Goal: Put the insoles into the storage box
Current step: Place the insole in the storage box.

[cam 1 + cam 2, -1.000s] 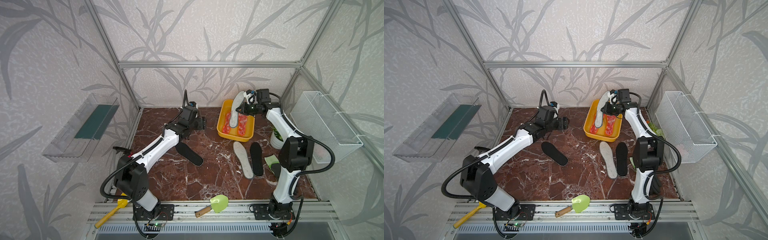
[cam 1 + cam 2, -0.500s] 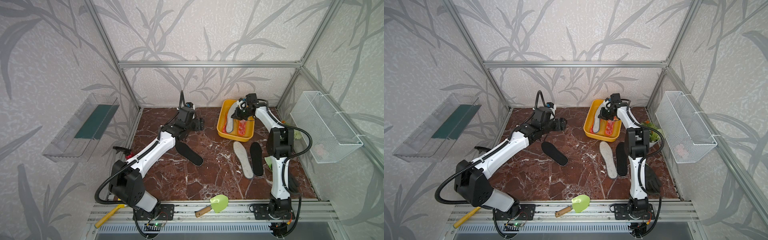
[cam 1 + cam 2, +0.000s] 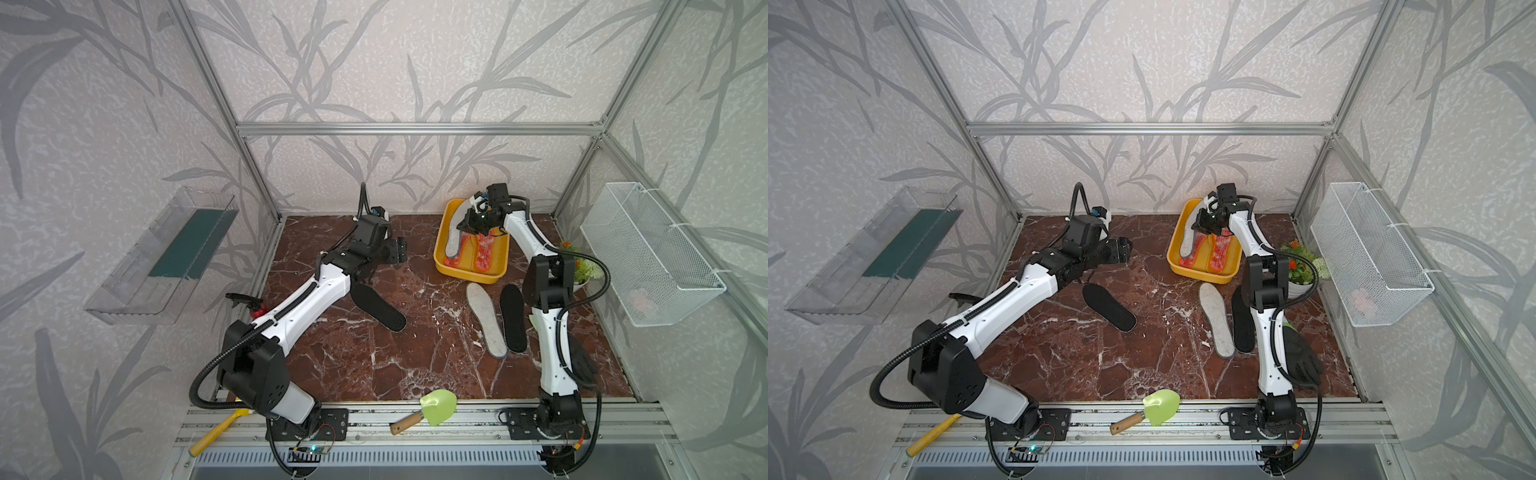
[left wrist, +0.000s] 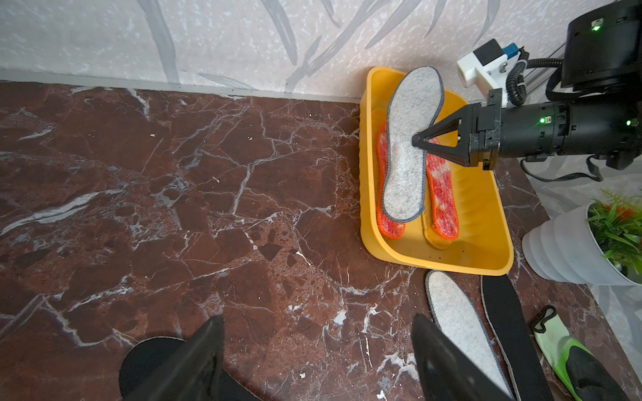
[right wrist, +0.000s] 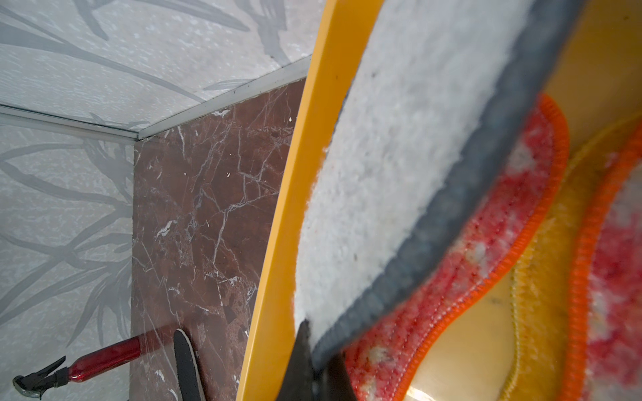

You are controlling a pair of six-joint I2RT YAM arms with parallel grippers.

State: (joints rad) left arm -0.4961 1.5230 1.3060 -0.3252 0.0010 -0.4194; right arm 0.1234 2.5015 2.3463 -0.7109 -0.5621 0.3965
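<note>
In the box (image 3: 469, 274), back right, a top insole (image 3: 454, 243) is held over others (image 3: 484, 257); a pair (image 3: 484, 320) lies before it, a lone insole (image 3: 378, 307) farther left.

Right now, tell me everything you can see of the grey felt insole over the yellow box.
The grey felt insole is a flat foot-shaped pad, fuzzy light grey with a darker grey stitched border. The shut fingers of the right gripper pinch its side edge mid-length. It slants lengthwise in the storage box, toe raised at the far rim, heel overlapping a red-white insole.

Right gripper (image 4: 416, 140) stretches forward, jaws pinched together; left gripper (image 3: 400, 253) hovers higher, jaws spread.
</note>
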